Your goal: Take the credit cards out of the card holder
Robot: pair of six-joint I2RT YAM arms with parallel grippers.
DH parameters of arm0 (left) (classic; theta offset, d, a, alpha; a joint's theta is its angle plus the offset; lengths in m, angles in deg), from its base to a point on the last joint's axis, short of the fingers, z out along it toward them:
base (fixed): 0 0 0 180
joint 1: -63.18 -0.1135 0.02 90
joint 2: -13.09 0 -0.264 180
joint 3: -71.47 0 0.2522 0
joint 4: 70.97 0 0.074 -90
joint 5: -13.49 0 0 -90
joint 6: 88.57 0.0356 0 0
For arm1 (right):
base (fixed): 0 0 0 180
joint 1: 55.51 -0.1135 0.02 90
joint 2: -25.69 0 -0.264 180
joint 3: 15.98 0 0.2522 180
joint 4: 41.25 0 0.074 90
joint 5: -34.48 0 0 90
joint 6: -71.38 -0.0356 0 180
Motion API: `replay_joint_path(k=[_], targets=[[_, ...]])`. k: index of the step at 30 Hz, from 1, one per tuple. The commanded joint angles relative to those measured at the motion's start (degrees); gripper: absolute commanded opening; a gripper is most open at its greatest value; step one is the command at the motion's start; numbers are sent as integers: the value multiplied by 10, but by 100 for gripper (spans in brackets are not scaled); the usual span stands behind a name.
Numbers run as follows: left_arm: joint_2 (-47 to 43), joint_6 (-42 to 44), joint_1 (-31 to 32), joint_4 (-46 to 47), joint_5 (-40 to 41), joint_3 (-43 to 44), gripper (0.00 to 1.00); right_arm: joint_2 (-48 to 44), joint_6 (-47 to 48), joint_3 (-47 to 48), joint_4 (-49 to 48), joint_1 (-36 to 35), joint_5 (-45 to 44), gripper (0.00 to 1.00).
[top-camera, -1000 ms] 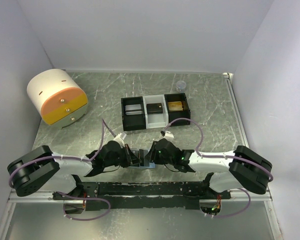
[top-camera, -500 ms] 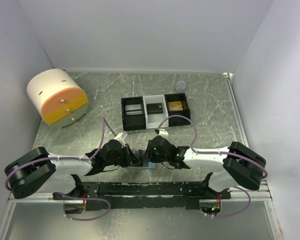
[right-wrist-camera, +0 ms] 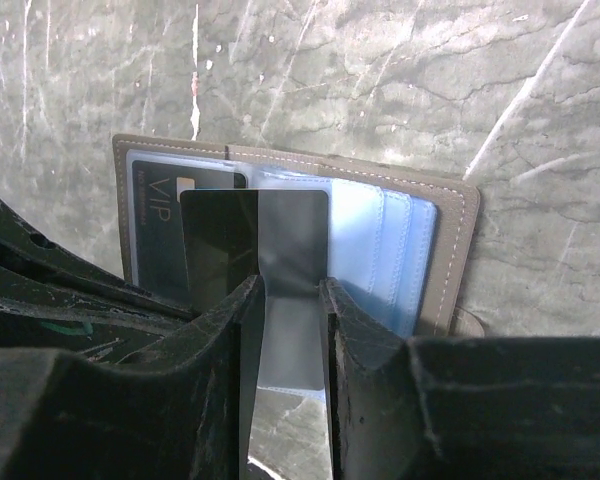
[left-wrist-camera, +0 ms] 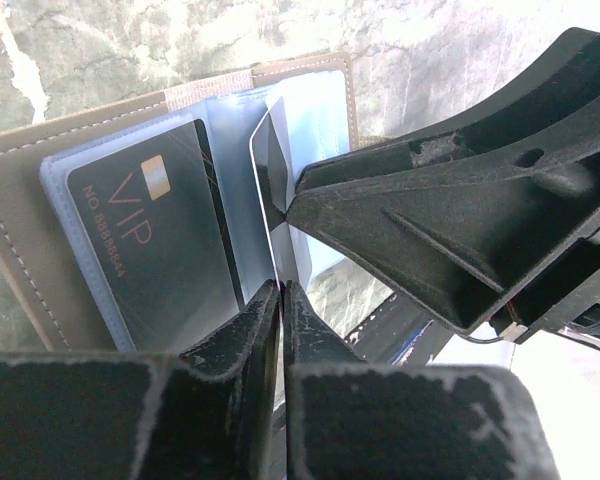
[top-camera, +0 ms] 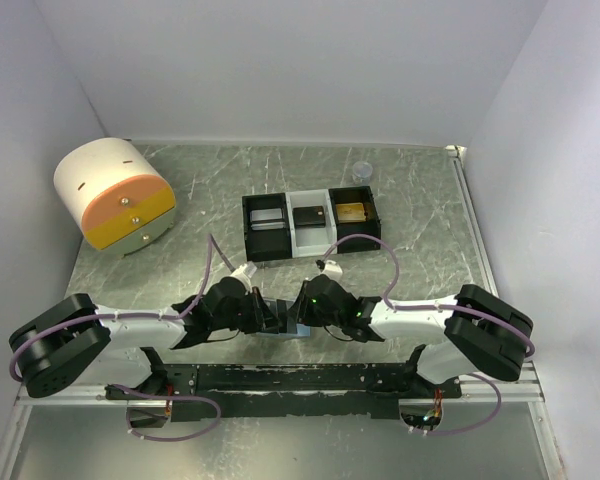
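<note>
Where my left claw (left-wrist-camera: 280,298) sits over the wallet, its two black fingers are pressed almost together with only a hairline slit between them. They meet at the lower edge of a raised dark plastic card, seen nearly edge-on, and I cannot tell whether that edge is caught in the slit. My right claw (right-wrist-camera: 292,290) has its jaws apart. The same glossy dark plastic card (right-wrist-camera: 270,225) stands raised just beyond them, its lower part showing through the gap.

Both claws face each other over the small flat grey two-leaf card holder (right-wrist-camera: 450,250). It lies open, pale blue lining up, on the green marbled table (top-camera: 420,200) near the front edge between my arms. A black card printed VIP (left-wrist-camera: 150,240) rests in a clear sleeve on one leaf.

Farther back and well apart stands a black-and-white three-compartment tray (top-camera: 247,230) with a flat piece in each compartment. A round cream-and-orange drawer unit (top-camera: 115,195) stands at the far left, and a small clear cup (top-camera: 361,171) sits behind the tray.
</note>
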Motion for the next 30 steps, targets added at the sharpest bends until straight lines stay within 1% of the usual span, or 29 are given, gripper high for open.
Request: replay_joint_path(k=[1,3,9,14,16,20,22,25,30], targets=[[-5,16,3,3,0,17,17,17,-8,-23,12,0,1,29],[-2,16,3,17,-2,16,21,17,-9,-22,16,0,-1,29],[19,6,4,59,-13,6,27,12,-15,-28,18,0,-4,29],[32,-7,3,96,-23,-9,28,9,-20,-33,20,0,-6,29],[32,-7,3,94,-22,-9,27,8,-19,-32,22,-1,-8,29],[26,-3,4,81,-18,-6,20,5,-19,-32,24,0,-8,29],[21,-2,3,63,-14,-2,14,3,-19,-32,27,-1,-10,28],[9,2,3,37,-5,0,8,-1,-18,-31,31,0,-13,29],[-30,10,4,-14,15,2,7,-4,-9,-23,36,3,-8,30]])
